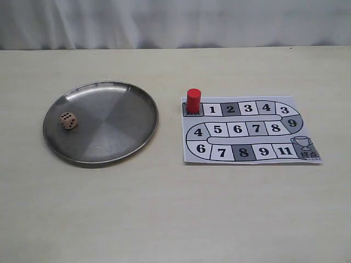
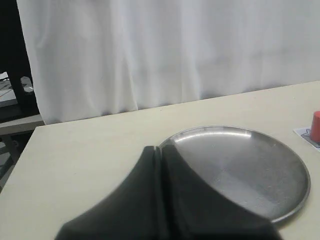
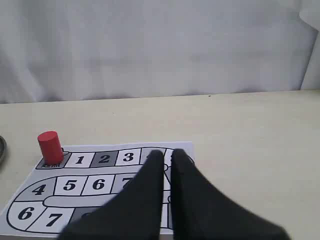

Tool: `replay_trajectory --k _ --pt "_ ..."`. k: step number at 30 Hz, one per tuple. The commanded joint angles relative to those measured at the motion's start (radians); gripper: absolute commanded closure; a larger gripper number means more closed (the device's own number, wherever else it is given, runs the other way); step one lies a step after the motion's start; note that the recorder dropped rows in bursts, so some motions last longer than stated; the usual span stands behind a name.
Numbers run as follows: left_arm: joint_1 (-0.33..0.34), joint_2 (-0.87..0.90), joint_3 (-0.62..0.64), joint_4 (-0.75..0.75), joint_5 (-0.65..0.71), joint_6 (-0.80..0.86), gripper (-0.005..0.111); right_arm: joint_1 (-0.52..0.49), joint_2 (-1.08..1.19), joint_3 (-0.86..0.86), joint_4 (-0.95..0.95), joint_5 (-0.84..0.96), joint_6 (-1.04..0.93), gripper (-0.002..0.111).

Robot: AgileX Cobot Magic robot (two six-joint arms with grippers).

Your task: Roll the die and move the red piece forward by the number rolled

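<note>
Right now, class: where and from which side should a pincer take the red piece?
Grip the red piece by its round side wall, near the top, coming straight down from above. It stands upright on the board's start square with open space all round.

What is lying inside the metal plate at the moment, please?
Only the die, near the left rim of the metal plate. In the left wrist view, the closed fingers cover it.

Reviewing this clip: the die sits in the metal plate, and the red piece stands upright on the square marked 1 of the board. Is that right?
Not quite. The red piece stands upright on the dark start square at the head of the track, next to square 1, not on it; the exterior view and the right wrist view both show this. The die does sit in the metal plate.
</note>
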Motion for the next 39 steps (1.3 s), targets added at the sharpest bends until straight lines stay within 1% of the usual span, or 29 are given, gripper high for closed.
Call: replay_trajectory --k 1,27,28,30,33,34,35,36,37,38,39 --pt "-0.008 -0.003 0.002 -0.002 -0.008 -0.001 0.107 0.001 -0.004 0.005 -0.001 -0.003 0.0 0.104" --pt "-0.008 -0.003 0.002 -0.002 -0.008 -0.001 0.107 0.001 -0.004 0.005 -0.002 -0.017 -0.007 0.104" --pt "-0.008 -0.003 0.002 -0.002 -0.008 -0.001 0.107 0.001 -0.004 0.005 -0.002 -0.06 -0.007 0.104" --pt "-0.008 -0.003 0.002 -0.002 -0.008 -0.001 0.107 0.001 -0.004 0.005 0.02 -0.239 0.027 0.104" --pt "-0.008 -0.003 0.002 -0.002 -0.008 -0.001 0.107 0.001 -0.004 0.005 0.061 -0.577 0.289 0.104" --pt "-0.008 -0.003 0.002 -0.002 -0.008 -0.001 0.107 0.001 -0.004 0.005 0.056 -0.651 0.315 0.104" --pt "-0.008 -0.003 0.002 -0.002 -0.008 -0.001 0.107 0.001 -0.004 0.005 0.028 -0.702 0.319 0.104" --pt "-0.008 -0.003 0.002 -0.002 -0.008 -0.001 0.107 0.001 -0.002 0.005 -0.075 -0.77 0.319 0.104" --pt "-0.008 -0.003 0.002 -0.002 -0.008 -0.001 0.107 0.001 0.0 0.005 -0.128 -0.757 0.319 0.104" --pt "-0.008 -0.003 0.002 -0.002 -0.008 -0.001 0.107 0.001 0.025 -0.045 -0.256 -0.597 0.347 0.104" --pt "-0.008 -0.003 0.002 -0.002 -0.008 -0.001 0.107 0.001 0.078 -0.119 -0.312 -0.398 0.436 0.104"
